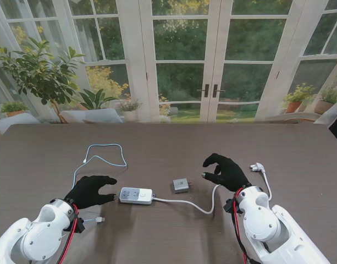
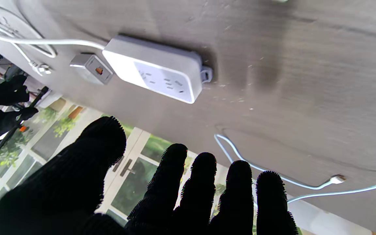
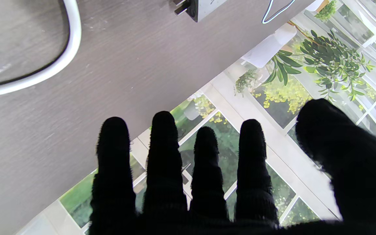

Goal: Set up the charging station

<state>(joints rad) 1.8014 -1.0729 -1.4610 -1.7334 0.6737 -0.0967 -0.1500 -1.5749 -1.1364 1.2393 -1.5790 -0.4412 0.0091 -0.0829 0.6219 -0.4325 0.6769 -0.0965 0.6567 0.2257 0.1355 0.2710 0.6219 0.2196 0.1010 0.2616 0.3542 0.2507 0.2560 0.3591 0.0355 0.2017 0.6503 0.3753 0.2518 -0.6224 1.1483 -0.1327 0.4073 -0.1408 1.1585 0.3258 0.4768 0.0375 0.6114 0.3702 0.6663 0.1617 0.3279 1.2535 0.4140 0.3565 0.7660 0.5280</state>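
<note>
A white power strip [image 1: 136, 195] [image 2: 157, 69] lies flat near the table's middle, its thick white cord [image 1: 201, 204] [image 3: 41, 70] looping right to a plug [image 1: 258, 166]. A grey charger cube [image 1: 181, 185] [image 2: 91, 67] [image 3: 204, 7] sits just right of the strip, apart from it. A thin pale-blue USB cable [image 1: 105, 157] [image 2: 266, 173] curls at the left, one end [image 1: 99, 219] by my left wrist. My left hand [image 1: 90, 191] [image 2: 162, 189] hovers open just left of the strip. My right hand [image 1: 226, 171] [image 3: 207, 176] is open, right of the charger, holding nothing.
The dark wood table [image 1: 168, 143] spreads wide around the items. Beyond its far edge stand glass doors [image 1: 209, 60] and a potted plant [image 1: 39, 74]. My black-gloved right hand shows at the left wrist view's edge.
</note>
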